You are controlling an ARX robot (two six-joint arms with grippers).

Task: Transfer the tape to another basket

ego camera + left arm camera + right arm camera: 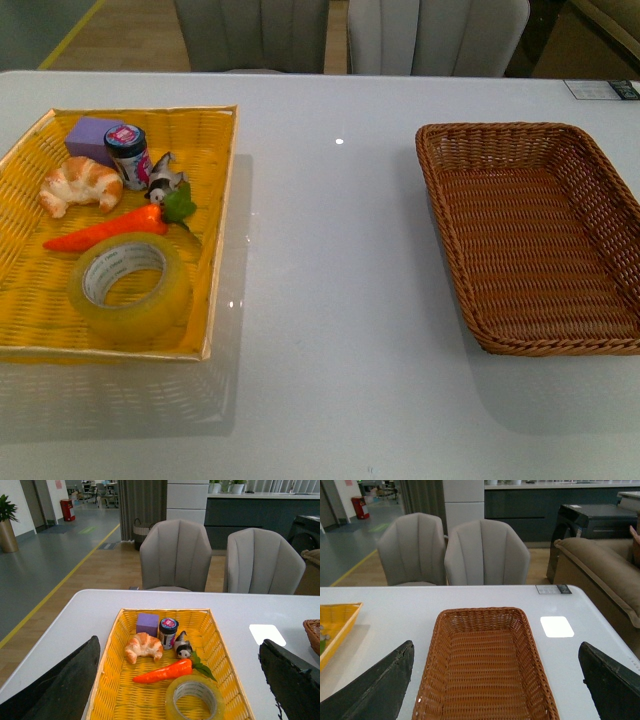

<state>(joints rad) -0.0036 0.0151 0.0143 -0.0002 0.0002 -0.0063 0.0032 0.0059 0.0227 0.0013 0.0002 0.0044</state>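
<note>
The tape [132, 287], a wide yellowish roll with a white core, lies flat in the near part of the yellow tray [222, 215] on the left of the table. It also shows in the left wrist view [195, 698]. The brown wicker basket [455, 245] stands empty on the right; the right wrist view shows it too [445, 630]. My left gripper [182, 680] is open and empty, held above the near end of the yellow tray. My right gripper [495, 680] is open and empty above the near end of the basket. Neither arm shows in the front view.
The yellow tray also holds a croissant [80, 184], a purple block [92, 137], a small jar [129, 155], a toy carrot [110, 230] and a small black-and-white figure [166, 178]. Two grey chairs [350, 35] stand behind the white table's far edge.
</note>
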